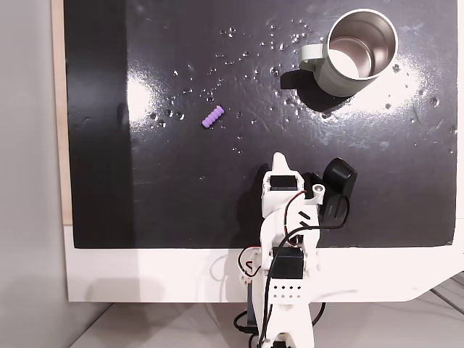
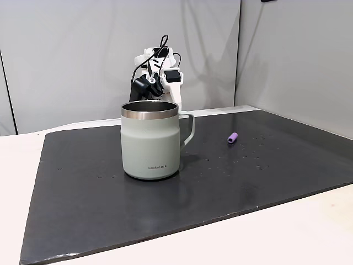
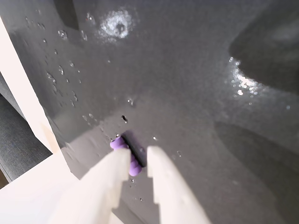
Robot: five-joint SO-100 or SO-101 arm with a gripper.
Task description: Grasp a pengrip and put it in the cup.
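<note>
A: pengrip (image 1: 213,116) lay alone on the black mat, left of the cup (image 1: 360,52) in a fixed view. Looked light, soft, ribbed.

B: End effector (image 3: 138,161) was slightly spread, pinching nothing. Grip mid-body, across the ribs.

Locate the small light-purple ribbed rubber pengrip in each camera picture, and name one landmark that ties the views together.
A fixed view, from above: the small light-purple ribbed rubber pengrip lies left of centre on the black mat.
A fixed view, from the side: the pengrip lies right of the cup.
Wrist view: the pengrip lies low, partly behind the white fingertips.
Shared landmark in both fixed views: the pale grey-green steel-lined cup.
</note>
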